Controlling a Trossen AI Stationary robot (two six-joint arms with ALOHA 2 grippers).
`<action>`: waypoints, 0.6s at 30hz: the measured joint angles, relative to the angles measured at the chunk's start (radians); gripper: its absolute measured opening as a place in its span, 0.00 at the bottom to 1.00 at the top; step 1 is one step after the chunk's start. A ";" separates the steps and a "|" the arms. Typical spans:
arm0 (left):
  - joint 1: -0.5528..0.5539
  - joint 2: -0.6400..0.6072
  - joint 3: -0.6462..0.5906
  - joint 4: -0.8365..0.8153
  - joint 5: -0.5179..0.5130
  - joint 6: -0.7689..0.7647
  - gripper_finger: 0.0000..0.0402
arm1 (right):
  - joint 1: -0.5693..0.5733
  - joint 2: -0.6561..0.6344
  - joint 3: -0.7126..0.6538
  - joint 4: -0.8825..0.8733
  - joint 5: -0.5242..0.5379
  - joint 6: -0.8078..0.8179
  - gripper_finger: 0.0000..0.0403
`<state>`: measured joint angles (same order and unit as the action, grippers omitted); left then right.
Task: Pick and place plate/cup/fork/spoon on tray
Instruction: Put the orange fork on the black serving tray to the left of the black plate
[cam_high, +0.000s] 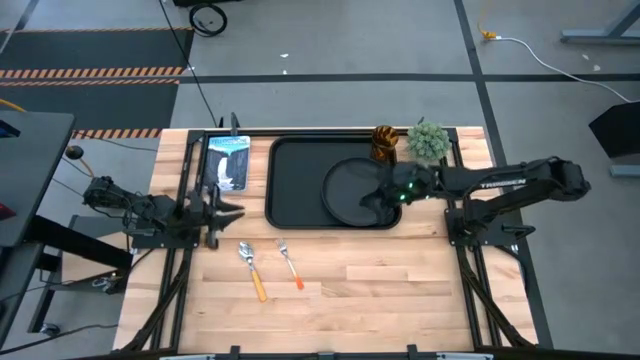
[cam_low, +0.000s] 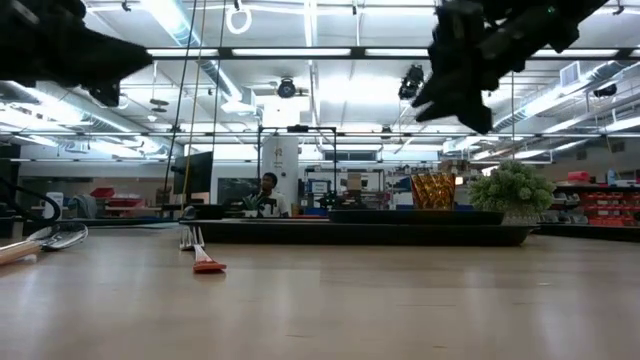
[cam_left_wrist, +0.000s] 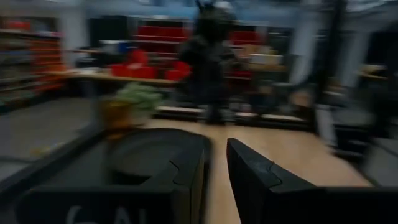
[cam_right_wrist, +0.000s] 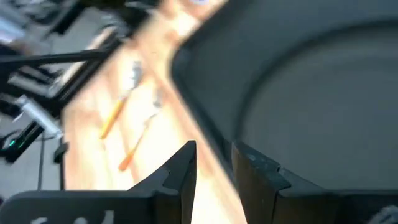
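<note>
On the tray (cam_high: 300, 185), toward three o'clock, the plate (cam_high: 350, 190) already lies under the right pincer (cam_high: 385, 195), narrowly parted and empty, and the cup stands on the tray too, while spoon (cam_high: 250, 265) and fork (cam_high: 290, 262) wait on the table (cam_high: 400, 290).

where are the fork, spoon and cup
fork (cam_high: 291, 265), high view, middle of its length, where neck meets red-orange handle
spoon (cam_high: 246, 252), high view, on its silver bowl
cup (cam_high: 385, 143), high view, on its amber wall
</note>
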<state>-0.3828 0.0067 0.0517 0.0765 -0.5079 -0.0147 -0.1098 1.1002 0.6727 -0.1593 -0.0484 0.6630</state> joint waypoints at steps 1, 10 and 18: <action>-0.001 0.000 0.000 0.000 0.055 0.000 0.20 | 0.026 0.020 0.000 0.039 0.017 -0.016 0.27; -0.002 0.000 0.000 0.003 0.281 -0.065 0.20 | 0.143 0.182 0.000 0.217 0.070 -0.119 0.27; -0.003 0.139 0.000 0.124 0.241 -0.210 0.20 | 0.175 0.258 0.000 0.189 0.256 -0.170 0.26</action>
<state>-0.3862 0.1459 0.0521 0.2004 -0.2672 -0.2250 0.0652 1.3585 0.6724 0.0299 0.2077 0.4934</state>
